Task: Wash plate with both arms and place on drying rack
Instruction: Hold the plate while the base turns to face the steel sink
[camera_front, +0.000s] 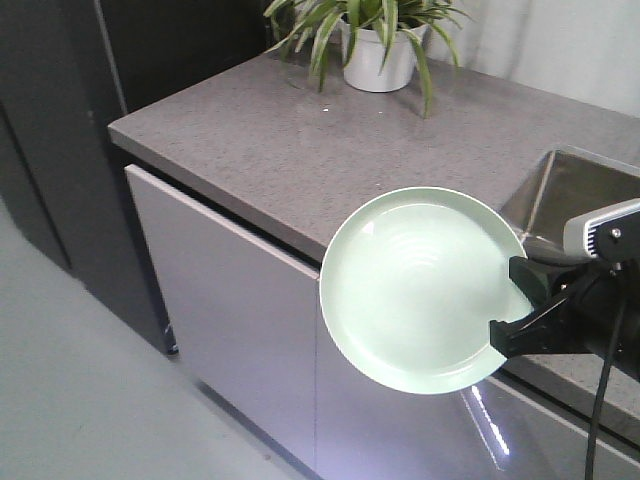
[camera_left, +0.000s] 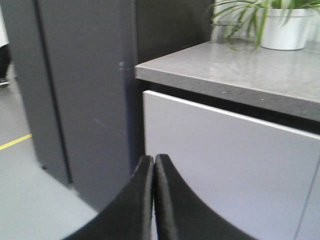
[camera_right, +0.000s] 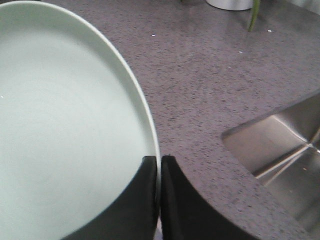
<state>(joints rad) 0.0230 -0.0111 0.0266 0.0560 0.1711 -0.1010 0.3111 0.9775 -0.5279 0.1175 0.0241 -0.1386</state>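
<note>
The plate hangs in the air off the front edge of the desk, before the pale cabinet doors. Being round, it has no long axis. It stands tilted up on edge, hollow face turned toward the front camera. The right arm reaches in from 3 o'clock, and its jaws pinch the rim at about 4 o'clock on the plate, one finger on the face and the other behind. The steel sink lies at 2 o'clock of the plate, and a potted plant stands at 12, well apart. The jaws of the left arm are pressed together tip to tip, facing the cabinet front below the desk's corner.
</note>
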